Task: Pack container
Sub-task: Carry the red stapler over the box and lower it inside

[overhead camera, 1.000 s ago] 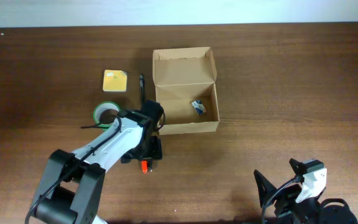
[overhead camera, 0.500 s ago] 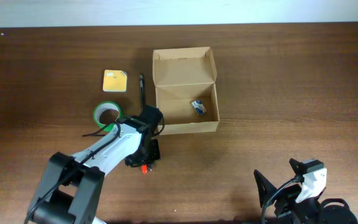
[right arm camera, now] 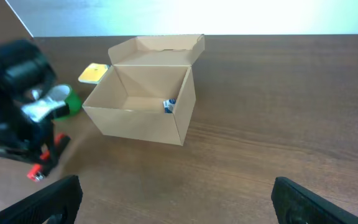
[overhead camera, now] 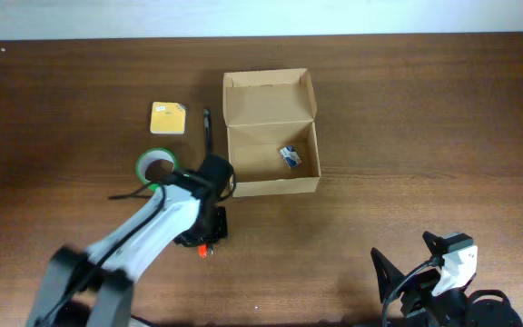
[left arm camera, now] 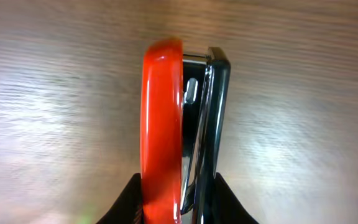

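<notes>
The container (overhead camera: pixel 271 173) is a tan cardboard box with its flap lid (overhead camera: pixel 269 98) folded back, standing open at the table's middle; the right wrist view shows it too (right arm camera: pixel 138 124). A tiny blue-and-white box (overhead camera: pixel 289 156) lies inside it. My left gripper (overhead camera: pixel 205 238) hangs in front of the box's left corner, shut on a red and chrome stapler (left arm camera: pixel 163 124). The stapler's red tip (overhead camera: pixel 203 252) pokes out toward the table's front edge. My right gripper (right arm camera: pixel 179 208) rests open at the near right, with nothing between its fingers.
A yellow pad of sticky notes (overhead camera: pixel 168 117), a green tape ring (overhead camera: pixel 155 166) and a black pen (overhead camera: pixel 207 127) lie to the left of the box. My right arm's base (overhead camera: pixel 443 277) sits at the front right corner.
My left gripper has shifted slightly left and toward the front edge, and the stapler's red tip has gone with it. The right arm has not moved.
</notes>
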Controlling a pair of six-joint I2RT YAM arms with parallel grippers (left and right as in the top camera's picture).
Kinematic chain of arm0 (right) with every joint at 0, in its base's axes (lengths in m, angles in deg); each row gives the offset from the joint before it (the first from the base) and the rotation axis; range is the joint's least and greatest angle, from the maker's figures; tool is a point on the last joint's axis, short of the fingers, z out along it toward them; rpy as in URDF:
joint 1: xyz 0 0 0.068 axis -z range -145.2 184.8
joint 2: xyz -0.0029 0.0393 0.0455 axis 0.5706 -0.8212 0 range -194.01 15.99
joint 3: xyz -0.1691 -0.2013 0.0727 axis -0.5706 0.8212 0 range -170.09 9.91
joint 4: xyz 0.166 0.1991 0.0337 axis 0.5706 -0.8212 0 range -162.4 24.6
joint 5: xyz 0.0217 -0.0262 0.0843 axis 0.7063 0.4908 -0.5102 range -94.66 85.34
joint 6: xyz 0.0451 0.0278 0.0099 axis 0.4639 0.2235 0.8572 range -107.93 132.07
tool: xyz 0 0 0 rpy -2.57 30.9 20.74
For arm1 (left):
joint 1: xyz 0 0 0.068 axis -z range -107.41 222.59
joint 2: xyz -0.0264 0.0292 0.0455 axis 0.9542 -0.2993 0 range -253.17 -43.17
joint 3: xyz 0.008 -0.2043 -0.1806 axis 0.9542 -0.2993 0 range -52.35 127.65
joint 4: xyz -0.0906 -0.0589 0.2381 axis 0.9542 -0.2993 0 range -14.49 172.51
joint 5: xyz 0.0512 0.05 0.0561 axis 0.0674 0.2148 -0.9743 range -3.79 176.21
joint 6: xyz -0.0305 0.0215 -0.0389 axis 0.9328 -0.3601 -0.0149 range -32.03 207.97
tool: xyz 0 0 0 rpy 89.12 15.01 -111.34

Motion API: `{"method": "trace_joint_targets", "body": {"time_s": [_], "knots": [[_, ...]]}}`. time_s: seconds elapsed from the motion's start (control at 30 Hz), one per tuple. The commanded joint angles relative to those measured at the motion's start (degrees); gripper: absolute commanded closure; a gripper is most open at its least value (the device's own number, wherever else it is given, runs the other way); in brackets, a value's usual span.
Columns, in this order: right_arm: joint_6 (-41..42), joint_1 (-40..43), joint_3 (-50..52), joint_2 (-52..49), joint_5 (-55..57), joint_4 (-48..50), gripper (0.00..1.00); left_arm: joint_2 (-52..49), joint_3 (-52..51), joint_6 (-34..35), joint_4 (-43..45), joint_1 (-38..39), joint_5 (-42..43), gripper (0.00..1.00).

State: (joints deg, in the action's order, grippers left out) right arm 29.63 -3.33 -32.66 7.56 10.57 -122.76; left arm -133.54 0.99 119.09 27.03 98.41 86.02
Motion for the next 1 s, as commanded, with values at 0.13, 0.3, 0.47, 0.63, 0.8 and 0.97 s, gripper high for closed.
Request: {"method": "trace_joint_targets", "body": {"time_s": [0.13,0.3,0.47,0.63,0.8,0.97], "knots": [[0.1,-0.1,0.0,0.4,0.9,0.2,0.01,10.9,9.5,-16.1,-2.9,0.0,-1.1,0.98],[0.1,-0.1,0.0,0.4,0.9,0.2,0.01,13.0,14.8,-26.9,-0.6,0.0,-1.1,0.98],[0.1,-0.1,0.0,0.4,0.9,0.2,0.01,12.3,17.2,-32.3,4.6,0.0,-1.1,0.98],[0.1,-0.1,0.0,0.4,0.9,0.2,0.01,11.7,17.7,-34.2,11.6,0.0,-1.0,0.98],[0.1,-0.1,0.0,0.4,0.9,0.2,0.01,11.4,17.7,-34.9,17.6,0.1,0.9,0.98],[0.1,-0.1,0.0,0.4,0.9,0.2,0.01,9.7,17.7,-35.6,20.9,0.3,3.8,0.98]]}}
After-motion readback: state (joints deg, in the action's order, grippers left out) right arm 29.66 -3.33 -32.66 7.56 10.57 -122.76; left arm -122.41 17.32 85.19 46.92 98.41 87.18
